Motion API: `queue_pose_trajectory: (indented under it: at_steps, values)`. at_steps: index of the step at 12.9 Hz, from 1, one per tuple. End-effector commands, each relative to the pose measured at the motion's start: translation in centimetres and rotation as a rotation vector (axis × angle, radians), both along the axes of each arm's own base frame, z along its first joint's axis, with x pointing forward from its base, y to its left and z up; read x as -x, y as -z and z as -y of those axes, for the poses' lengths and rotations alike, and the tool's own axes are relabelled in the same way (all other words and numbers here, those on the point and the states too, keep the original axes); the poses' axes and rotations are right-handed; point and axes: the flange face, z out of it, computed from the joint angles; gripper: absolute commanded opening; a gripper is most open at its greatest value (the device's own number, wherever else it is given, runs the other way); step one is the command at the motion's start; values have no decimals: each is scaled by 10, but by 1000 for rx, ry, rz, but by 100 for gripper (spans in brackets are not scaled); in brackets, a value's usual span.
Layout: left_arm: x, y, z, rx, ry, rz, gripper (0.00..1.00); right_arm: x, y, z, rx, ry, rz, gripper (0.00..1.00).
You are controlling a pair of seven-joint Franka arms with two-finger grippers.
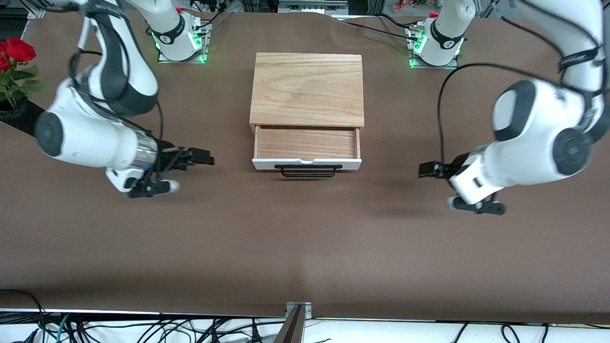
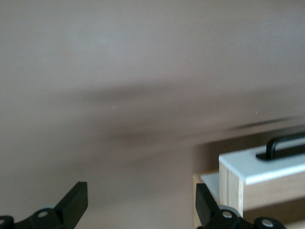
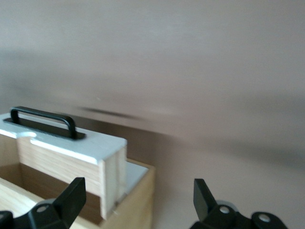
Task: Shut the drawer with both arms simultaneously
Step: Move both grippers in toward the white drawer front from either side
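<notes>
The drawer (image 1: 306, 145) stands pulled out of the light oak box (image 1: 307, 90) in the table's middle. Its white front panel (image 1: 305, 164) and black bar handle (image 1: 307, 170) face the front camera, and the tray is empty. My right gripper (image 1: 202, 156) is open and empty, high over the table beside the front panel toward the right arm's end. The right wrist view (image 3: 138, 195) shows the panel (image 3: 71, 140) and handle (image 3: 45, 119). My left gripper (image 1: 426, 169) is open and empty, over the table toward the left arm's end. The left wrist view (image 2: 141, 202) shows the panel's corner (image 2: 267, 167).
Red roses in a black pot (image 1: 14, 62) stand at the right arm's end of the table. Cables (image 1: 143, 328) and a metal bracket (image 1: 298, 309) run along the table's edge nearest the front camera. Brown cloth (image 1: 305, 238) lies bare in front of the drawer.
</notes>
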Motion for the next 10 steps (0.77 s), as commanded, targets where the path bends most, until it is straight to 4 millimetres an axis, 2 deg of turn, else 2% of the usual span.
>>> queue_pose_trajectory:
  at_steps: [1, 3, 5, 8, 10]
  values:
    - [-11, 29, 48, 32, 22, 34, 100, 2, 26, -50, -25, 87, -36, 100]
    - [-11, 53, 77, 95, 9, 40, 100, 16, 52, -102, -66, 108, -63, 100]
    - [-7, 68, 100, 163, -10, 13, 100, 23, 76, -122, -90, 129, -102, 100]
    - [0, 74, 111, 166, 6, -3, 100, 19, 89, -121, -110, 156, -126, 100]
    - [15, 88, 141, 158, 48, -29, 100, 17, 96, -118, -105, 162, -134, 100]
